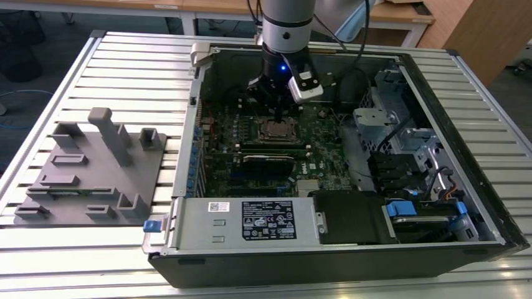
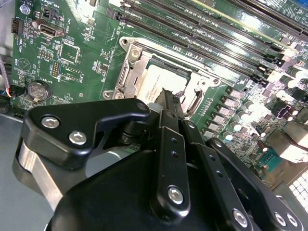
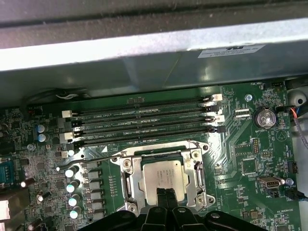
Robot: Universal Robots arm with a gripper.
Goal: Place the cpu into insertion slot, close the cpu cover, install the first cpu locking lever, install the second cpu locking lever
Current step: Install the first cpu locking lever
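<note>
The cpu [image 3: 163, 174], a dull silver square, lies in the insertion slot [image 1: 277, 131] on the green board. The silvery cpu cover [image 3: 129, 177] lies flat around it as a frame; in the second wrist view the cpu [image 2: 161, 79] shows through the cover's [image 2: 126, 72] cut-out. My gripper [image 3: 166, 193] is shut with nothing between its fingers. Its black tips come together just over the cpu's edge nearest the wrist; the second wrist view shows the gripper [image 2: 168, 94] at that same spot. A thin metal lever rod [image 3: 144, 146] sticks out from the socket's corner over the row of chokes and capacitors; I cannot tell if it is latched.
Long black memory slots [image 3: 144, 120] lie beside the socket. The open computer case [image 1: 465, 124] walls in the board, with a power supply [image 1: 249, 218] at the front and drive cages [image 1: 390, 124] at the exterior view's right. A grey fixture tray [image 1: 91, 168] sits outside at the exterior view's left.
</note>
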